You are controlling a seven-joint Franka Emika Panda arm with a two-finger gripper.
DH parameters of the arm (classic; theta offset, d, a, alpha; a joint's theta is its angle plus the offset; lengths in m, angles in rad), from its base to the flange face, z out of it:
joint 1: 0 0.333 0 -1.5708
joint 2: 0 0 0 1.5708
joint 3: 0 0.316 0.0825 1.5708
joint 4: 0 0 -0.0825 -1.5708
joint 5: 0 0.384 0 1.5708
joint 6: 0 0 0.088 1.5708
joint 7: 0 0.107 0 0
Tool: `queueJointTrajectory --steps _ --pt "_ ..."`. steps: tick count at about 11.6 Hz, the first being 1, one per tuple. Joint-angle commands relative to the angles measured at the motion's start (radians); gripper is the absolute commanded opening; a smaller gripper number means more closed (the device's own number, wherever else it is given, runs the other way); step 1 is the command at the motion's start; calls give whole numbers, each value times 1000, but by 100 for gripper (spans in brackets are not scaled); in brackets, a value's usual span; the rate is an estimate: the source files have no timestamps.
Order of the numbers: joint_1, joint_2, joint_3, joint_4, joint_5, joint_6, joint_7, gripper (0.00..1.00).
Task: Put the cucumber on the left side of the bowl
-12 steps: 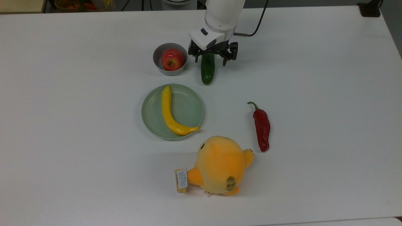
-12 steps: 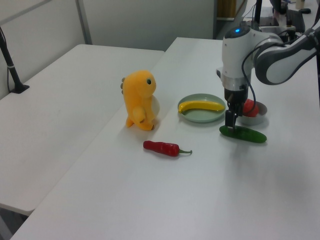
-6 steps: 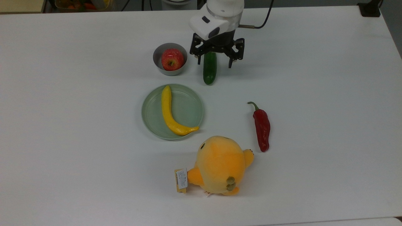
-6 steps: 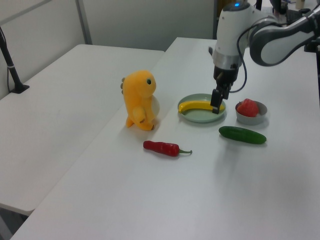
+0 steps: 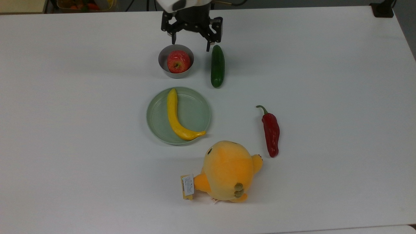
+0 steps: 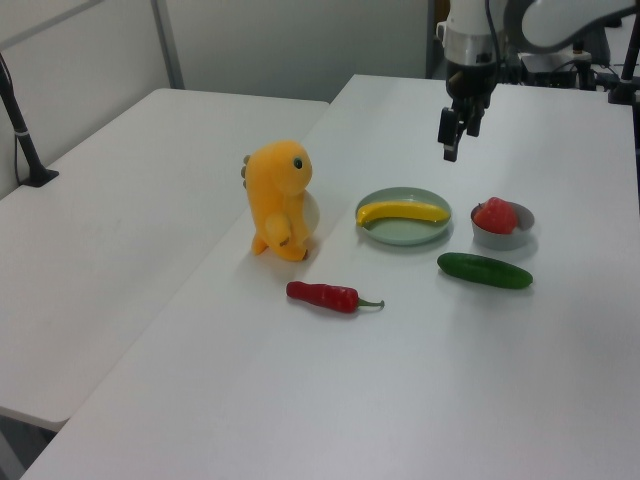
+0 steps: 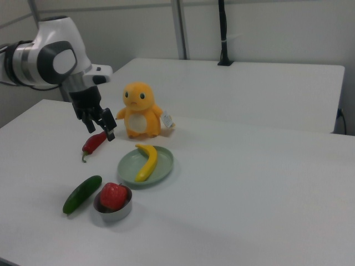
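Reading the top view from its left, as I see the scene from my station: the bowl (image 5: 175, 61), holding an apple (image 5: 178, 61), sits just below the gripper (image 5: 190, 39) toward the top view's left; the cucumber (image 5: 217, 66) lies flat on the table (image 5: 325, 97) just below the gripper toward the top view's right, close beside the bowl but not touching it. In the right view the cucumber (image 7: 82, 194) falls to the bowl's (image 7: 113, 209) left. The gripper hangs empty, its fingers (image 5: 208, 45) spread wide, raised clear of both things, as the left view (image 6: 451, 132) confirms. Farther below the gripper in the top view lie a plate (image 5: 196, 112) with a banana (image 5: 177, 116), then a chili, then a plush toy (image 5: 227, 170). I judge the cucumber stiff, smooth and light, apt to roll or slip; were it regrasped, I would pinch it across its middle. Compared with half a second ago, the gripper has lifted off and drawn back toward the table's far edge, shifting to the top view's left, while the cucumber has stayed put.
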Motion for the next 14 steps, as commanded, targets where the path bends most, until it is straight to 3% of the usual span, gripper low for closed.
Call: queueJointTrajectory --steps 1,5,14 --pt "-17 -12 -42 4 109 -9 -44 100" --pt "-17 -11 -45 1 137 -9 -46 100" --pt "-6 -12 -36 -28 102 -24 -144 100"
